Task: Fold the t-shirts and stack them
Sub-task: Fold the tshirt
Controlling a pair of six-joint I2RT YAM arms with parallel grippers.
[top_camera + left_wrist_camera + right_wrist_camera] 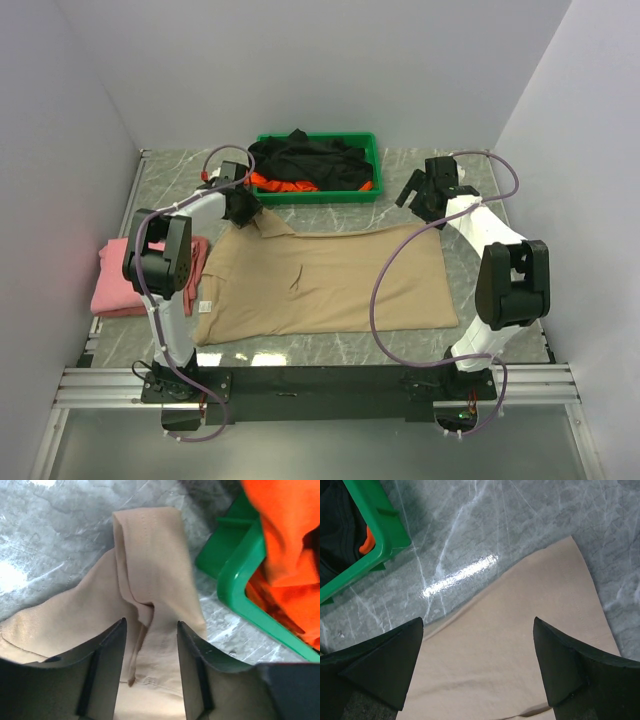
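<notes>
The beige t-shirt (320, 285) lies spread on the marble table, one sleeve bunched at its far left corner. My left gripper (240, 208) is open over that sleeve; in the left wrist view (151, 622) the jaws stand either side of a fold of beige cloth (150, 545). My right gripper (425, 195) is open wide above the shirt's far right corner (520, 630), holding nothing (478, 620). The pink t-shirt (125, 275) lies folded at the left. The black t-shirt (305, 155) and the orange t-shirt (285, 184) lie crumpled in the tray.
The green plastic tray (370, 140) stands at the back centre, close to my left gripper; its rim shows in the left wrist view (235, 575) and in the right wrist view (375, 525). White walls enclose the table on three sides.
</notes>
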